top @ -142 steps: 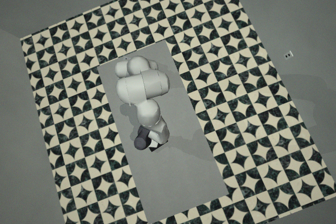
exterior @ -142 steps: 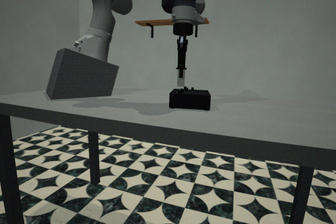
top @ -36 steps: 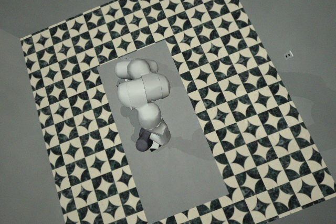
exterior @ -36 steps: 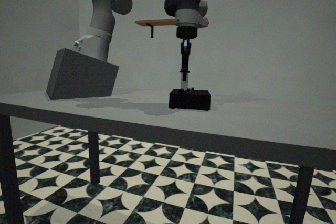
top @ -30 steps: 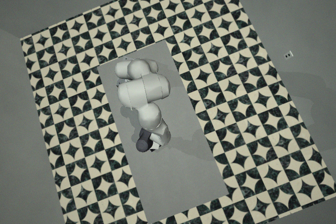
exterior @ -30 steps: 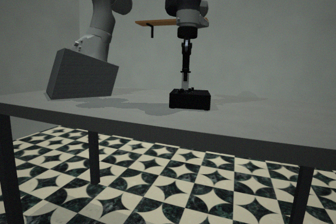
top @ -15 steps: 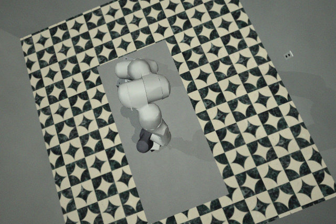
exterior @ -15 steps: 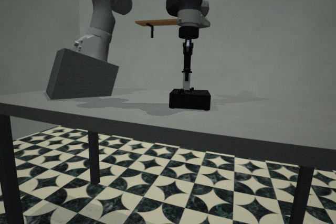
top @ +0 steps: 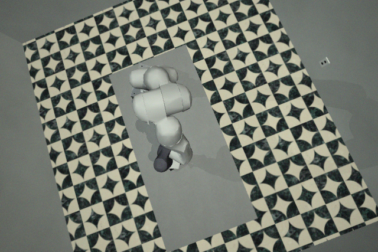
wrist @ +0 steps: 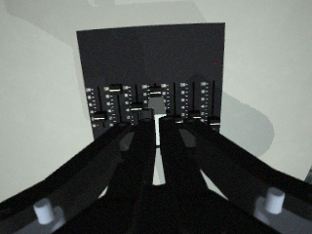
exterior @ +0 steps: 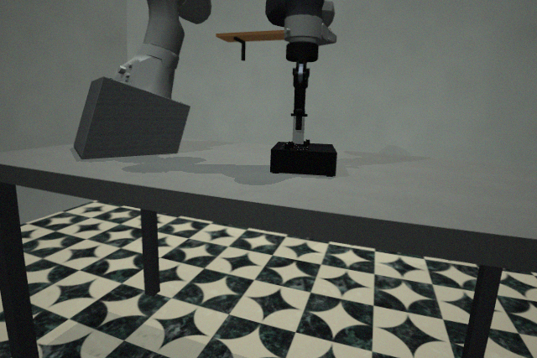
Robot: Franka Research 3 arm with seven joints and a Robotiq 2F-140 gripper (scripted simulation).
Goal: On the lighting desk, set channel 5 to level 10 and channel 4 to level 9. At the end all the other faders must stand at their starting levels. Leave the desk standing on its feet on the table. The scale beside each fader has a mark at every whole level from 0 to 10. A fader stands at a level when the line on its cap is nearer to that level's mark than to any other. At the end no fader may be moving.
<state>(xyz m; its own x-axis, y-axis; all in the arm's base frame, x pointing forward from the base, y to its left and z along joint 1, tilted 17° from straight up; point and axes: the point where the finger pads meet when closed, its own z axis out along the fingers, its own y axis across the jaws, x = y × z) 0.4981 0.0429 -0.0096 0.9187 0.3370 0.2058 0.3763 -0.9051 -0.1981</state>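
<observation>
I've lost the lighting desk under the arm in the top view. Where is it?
In the exterior view the lighting desk stands on the grey table, right of the arm's grey base block, directly under the shut hand.

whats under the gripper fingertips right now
The closed gripper hangs over the lighting desk, tips among the fader caps. The fingers hide the near slot ends and any contact.
</observation>
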